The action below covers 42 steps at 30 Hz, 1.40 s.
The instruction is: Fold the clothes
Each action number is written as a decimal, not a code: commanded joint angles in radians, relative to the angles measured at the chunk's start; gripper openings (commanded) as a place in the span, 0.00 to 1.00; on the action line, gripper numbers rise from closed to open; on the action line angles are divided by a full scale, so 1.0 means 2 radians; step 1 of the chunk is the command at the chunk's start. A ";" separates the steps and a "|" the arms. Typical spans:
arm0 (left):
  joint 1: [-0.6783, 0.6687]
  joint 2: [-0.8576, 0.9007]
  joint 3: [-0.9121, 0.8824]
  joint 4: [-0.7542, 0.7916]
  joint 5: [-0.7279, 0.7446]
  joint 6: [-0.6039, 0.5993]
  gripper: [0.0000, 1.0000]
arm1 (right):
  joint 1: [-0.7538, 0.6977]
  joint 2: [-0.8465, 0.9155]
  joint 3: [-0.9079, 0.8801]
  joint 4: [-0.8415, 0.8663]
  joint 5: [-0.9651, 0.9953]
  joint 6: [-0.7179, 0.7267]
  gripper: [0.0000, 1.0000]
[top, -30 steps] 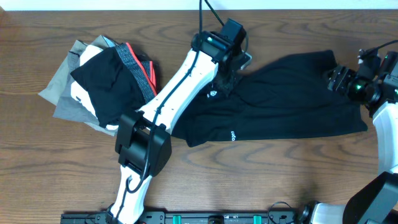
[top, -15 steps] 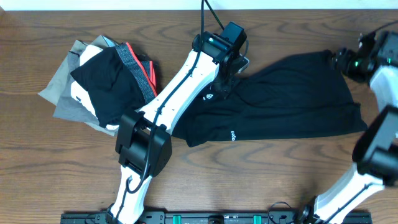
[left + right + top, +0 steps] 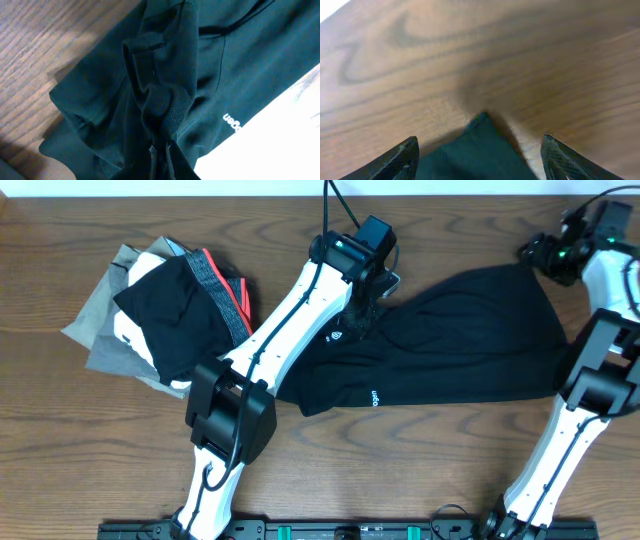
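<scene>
Black shirt (image 3: 460,345): thin soft fabric, wrinkled, spread flat on wood-grain worktop (image 3: 90,450), centre-right. Left end effector (image 3: 160,152): clamped on bunched ridge of shirt fabric. Right end effector (image 3: 479,145): dark tapered fingers wide apart, pointed shirt corner between them.

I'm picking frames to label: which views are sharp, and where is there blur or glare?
Overhead: sharp, evenly lit, but the black shirt swallows fold detail. Left wrist: fabric crisp, tinted greenish, a blown-out white patch at lower right. Right wrist: table grain smeared, top left corner washed out.
</scene>
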 commanded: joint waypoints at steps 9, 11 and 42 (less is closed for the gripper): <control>0.002 -0.005 0.003 0.001 -0.006 0.001 0.06 | 0.037 0.021 0.012 -0.035 0.071 -0.007 0.44; 0.002 -0.005 0.003 0.001 -0.006 0.001 0.06 | 0.037 0.021 0.012 -0.048 0.087 -0.007 0.26; 0.002 -0.033 0.003 -0.090 -0.006 0.001 0.06 | -0.049 -0.150 0.012 -0.255 0.080 -0.043 0.01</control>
